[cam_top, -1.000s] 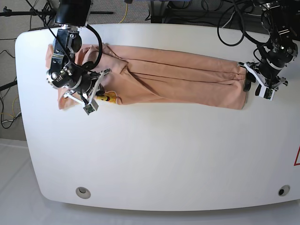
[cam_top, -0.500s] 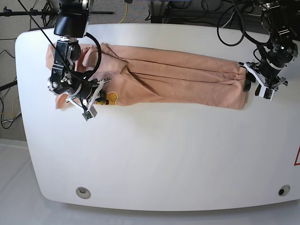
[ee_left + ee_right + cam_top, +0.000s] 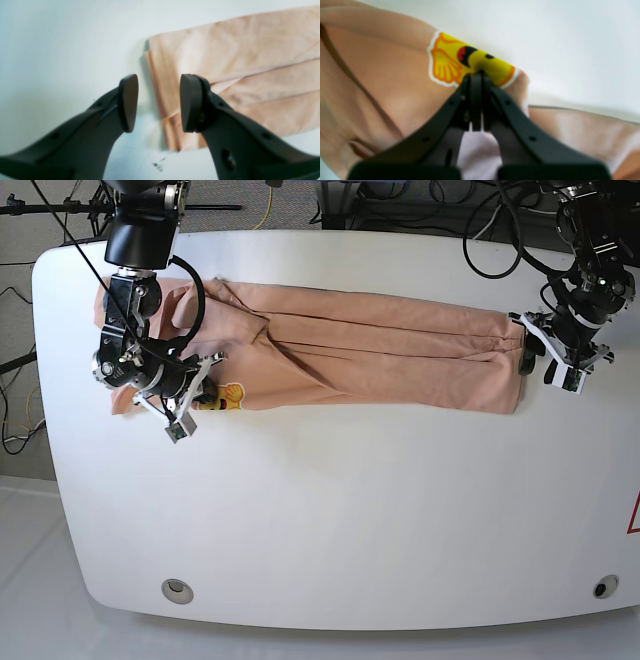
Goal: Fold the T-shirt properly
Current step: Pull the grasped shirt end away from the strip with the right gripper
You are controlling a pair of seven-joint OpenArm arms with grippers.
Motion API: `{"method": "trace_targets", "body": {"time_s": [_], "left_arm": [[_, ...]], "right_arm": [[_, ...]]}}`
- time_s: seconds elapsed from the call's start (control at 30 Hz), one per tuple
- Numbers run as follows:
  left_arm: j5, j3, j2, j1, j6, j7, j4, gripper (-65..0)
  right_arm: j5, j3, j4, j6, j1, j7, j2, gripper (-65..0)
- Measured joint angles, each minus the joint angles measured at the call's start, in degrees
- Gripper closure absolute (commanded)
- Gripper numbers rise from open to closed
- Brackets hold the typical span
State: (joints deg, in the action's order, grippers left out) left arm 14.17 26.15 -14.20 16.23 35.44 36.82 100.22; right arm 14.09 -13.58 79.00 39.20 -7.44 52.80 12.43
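1. The T-shirt (image 3: 380, 355) lies along the far half of the white table (image 3: 350, 510), already folded lengthwise into a long narrow band. Its collar end sits at the base view's left and its hem end at that view's right.
2. The right gripper (image 3: 476, 75) has its jaws pressed together on the shirt's near edge, right at the yellow smiley print (image 3: 460, 62). In the right wrist view the cloth rises a little at that pinch, so it appears to be clamped on the fabric.
3. The left gripper (image 3: 158, 102) hangs at the hem end with its jaws apart. It holds nothing, and the stacked layers of the hem (image 3: 172, 125) lie just under and between the pads.
4. The step in hand looks like pulling the near edge toward the left and near side with the right gripper to straighten the band, while the left gripper waits.
5. To do it well, the left jaws should come down over all the hem layers at once and close near the corner, so no layer slips out.
6. They should then release the smoothed cloth on the table, with the band left flat.
7. The risk, as I judge it, is that the lengthwise folds open if the right gripper pulls too far or the cloth drags on the table.
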Motion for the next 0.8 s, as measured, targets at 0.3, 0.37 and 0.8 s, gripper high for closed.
{"method": "trace_targets", "body": {"time_s": [0.3, 0.37, 0.8], "left_arm": [[0.02, -0.02, 0.02, -0.04, -0.02, 0.0, 0.0, -25.6], [0.02, -0.02, 0.02, -0.04, 0.0, 0.0, 0.0, -25.6], [0.02, 0.04, 0.02, -0.04, -0.02, 0.0, 0.0, -25.6]], "right_arm": [[-0.11, -0.33, 6.78, -0.22, 0.44, 3.37, 1.38, 0.0], [0.17, -0.26, 9.11, -0.2, 0.72, 5.27, 1.31, 0.0], [0.59, -0.22, 22.73, -0.2, 9.81, 11.96, 1.07, 0.0]]}}
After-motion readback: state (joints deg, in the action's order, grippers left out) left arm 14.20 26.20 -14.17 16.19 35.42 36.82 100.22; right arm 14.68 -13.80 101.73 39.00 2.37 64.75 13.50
